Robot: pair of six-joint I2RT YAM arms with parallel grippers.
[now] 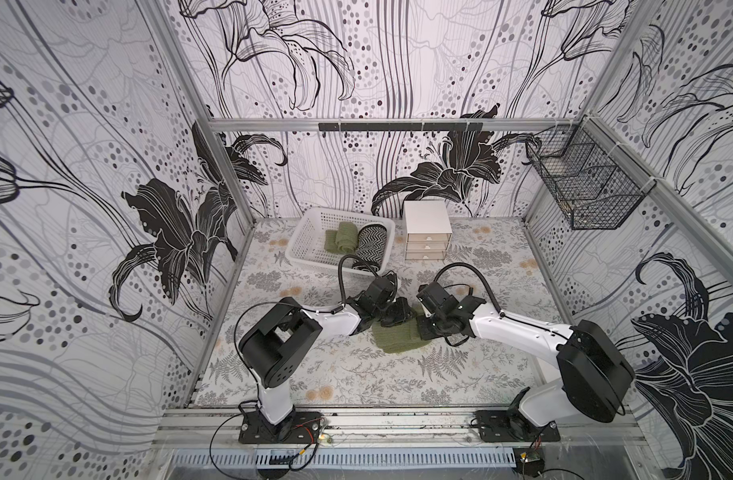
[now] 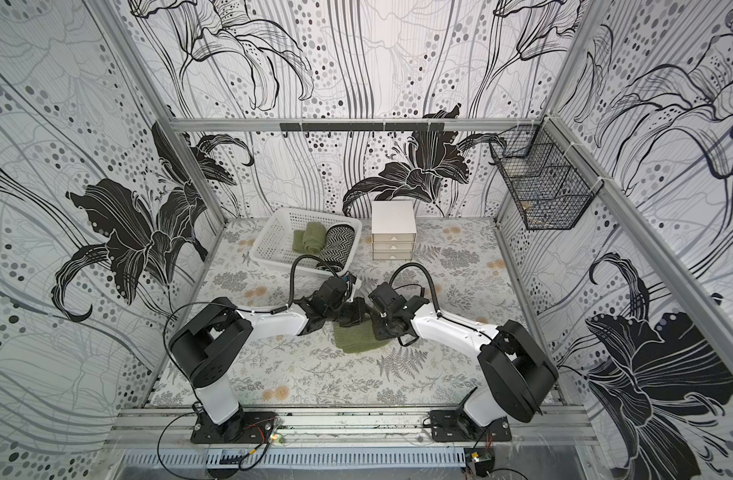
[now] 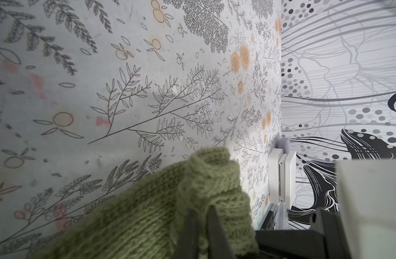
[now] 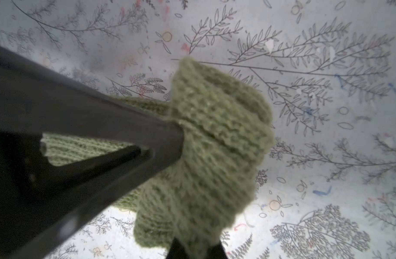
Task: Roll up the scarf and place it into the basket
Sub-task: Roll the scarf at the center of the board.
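**Item 1. Table** (image 1: 356,382). Leaf-print surface. The near strip is bare apart from the two arm bases.

**Item 2. Scarf** (image 1: 393,340). Green knit, lying mid-table between the arms and well short of the basket. Its near part is flat on the table. Its far edge is lifted and bunched into a loose first fold, seen close in the left wrist view (image 3: 206,179) and the right wrist view (image 4: 215,134).

**Item 3. Left gripper** (image 1: 400,316). Jaws pinched together on the far edge of the scarf, with knit squeezed between the fingers (image 3: 190,224).

**Item 4. Right gripper** (image 1: 425,328). Also clamped on the scarf, just beside the left gripper. The fabric drapes over its fingertips (image 4: 217,250).

**Handling note (judgement).** The step in hand looks like starting the roll.
- Bring both pinched corners over together and level, toward the near edge, so the fold lands square.
- Keep the two holds apart, so the width stays spread rather than gathering in the middle.
- Keep the fold low. The knit is soft and stretchy, so a high lift would drag the flat part along.
- A crooked first turn is likely to give a cone, not a roll.

**Item 5. Basket** (image 1: 310,241). White and perforated, at far left on the table. It holds a green roll (image 1: 344,237) and a zigzag roll (image 1: 372,245) side by side, with free floor on its left side.

**Item 6. Drawers** (image 1: 427,232). White unit, just right of the basket.

**Item 7. Wire basket** (image 1: 585,187). Black, hung on the right wall.
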